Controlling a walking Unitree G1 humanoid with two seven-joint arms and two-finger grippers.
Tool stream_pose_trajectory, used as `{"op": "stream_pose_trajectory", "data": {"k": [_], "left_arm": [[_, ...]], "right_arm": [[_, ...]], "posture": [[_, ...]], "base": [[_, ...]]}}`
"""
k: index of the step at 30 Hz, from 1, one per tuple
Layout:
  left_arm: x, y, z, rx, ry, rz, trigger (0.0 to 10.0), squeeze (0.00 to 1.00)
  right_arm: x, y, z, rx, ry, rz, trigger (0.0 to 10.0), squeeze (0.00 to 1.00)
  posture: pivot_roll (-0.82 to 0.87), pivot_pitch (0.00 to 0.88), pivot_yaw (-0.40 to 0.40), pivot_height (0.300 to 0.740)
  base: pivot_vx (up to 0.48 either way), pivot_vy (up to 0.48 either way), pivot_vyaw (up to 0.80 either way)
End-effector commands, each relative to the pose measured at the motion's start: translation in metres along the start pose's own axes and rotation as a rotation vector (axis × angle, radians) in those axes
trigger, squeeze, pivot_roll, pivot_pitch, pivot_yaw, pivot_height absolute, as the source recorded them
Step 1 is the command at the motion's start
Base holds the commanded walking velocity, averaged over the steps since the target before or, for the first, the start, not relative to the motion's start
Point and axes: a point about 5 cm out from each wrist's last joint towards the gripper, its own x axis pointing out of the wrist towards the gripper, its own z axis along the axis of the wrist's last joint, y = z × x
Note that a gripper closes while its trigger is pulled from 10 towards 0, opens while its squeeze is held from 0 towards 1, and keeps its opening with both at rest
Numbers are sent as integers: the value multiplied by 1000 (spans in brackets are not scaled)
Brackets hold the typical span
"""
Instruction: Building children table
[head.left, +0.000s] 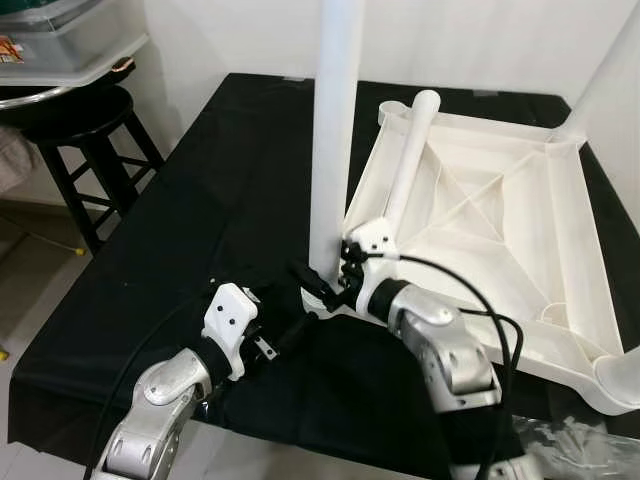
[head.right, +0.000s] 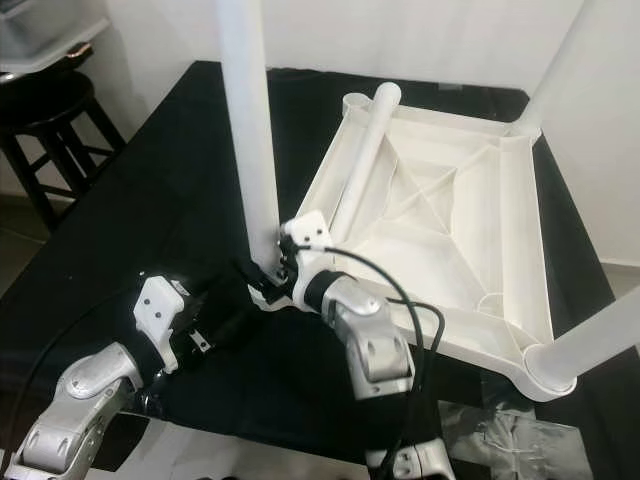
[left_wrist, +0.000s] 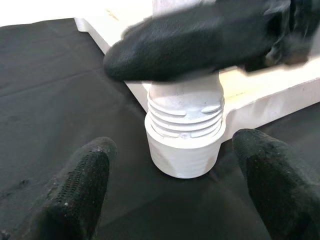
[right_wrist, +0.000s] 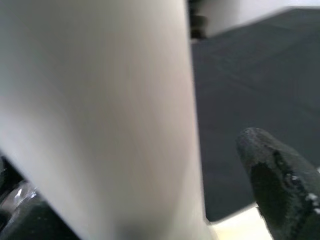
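Right pincer: the right pincer (head.left: 340, 272) is open around the bottom of an upright white leg (head.left: 335, 130), one black finger on each side.
Right pincer close up: in the right wrist view the white leg (right_wrist: 100, 115) is very near and one black fingertip (right_wrist: 280, 185) shows beside it.
Left pincer: the left pincer (head.left: 300, 325) is low on the desk, just beside the foot of that leg, with its fingers spread wide and nothing between them.
Left pincer close up: in the left wrist view its two black fingertips (left_wrist: 80, 185) stand apart, and between them, a bit further off, is the leg's ridged screw end (left_wrist: 185, 115) sitting in a round white socket (left_wrist: 182, 152).
Table top: the white table top (head.left: 480, 215) lies upside down on the desk, ribs facing up, on the robot's right side.
Where the leg is: it stands at the table top's near left corner.
Loose leg: another white leg (head.left: 408, 150) lies flat inside the table top, along its left edge.
Other legs: one leg (head.left: 600, 80) stands up at the far right corner, and one (head.right: 600, 345) sticks out at the near right corner.
Desk: the desk (head.left: 220, 200) has a black cloth over it.
Stool: a black stool (head.left: 85, 150) stands to the left of the desk.
Box: a clear plastic box (head.left: 60, 45) sits above the stool.
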Motion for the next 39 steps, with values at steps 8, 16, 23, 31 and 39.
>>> {"op": "stream_pose_trajectory", "data": {"k": [8, 16, 23, 31, 39], "left_arm": [[0, -3, -9, -1, 31, -14, 10000, 0], [-1, -4, -9, 2, 32, -16, 10000, 0], [-2, -4, -7, 0, 26, -15, 10000, 0], [-4, -2, -5, -1, 23, -12, 10000, 0], [-3, 1, -5, 4, 27, -21, 10000, 0]], "right_arm": [[1, -28, 10, -49, 70, 300, 10000, 0], [0, -38, 18, -27, 77, 408, 0, 0], [-18, -45, 7, -41, 89, 268, 0, 0], [-21, -26, -25, 69, 83, -188, 0, 0], [-9, 24, -48, 3, 151, -307, 0, 0]], "posture": [[-19, 150, -1, 740], [-17, 157, -2, 740], [-35, 180, -1, 740], [-65, 206, 2, 740], [-52, 210, 2, 740]], "base": [[0, 0, 0], [0, 0, 0], [0, 0, 0], [0, 0, 0], [0, 0, 0]]}}
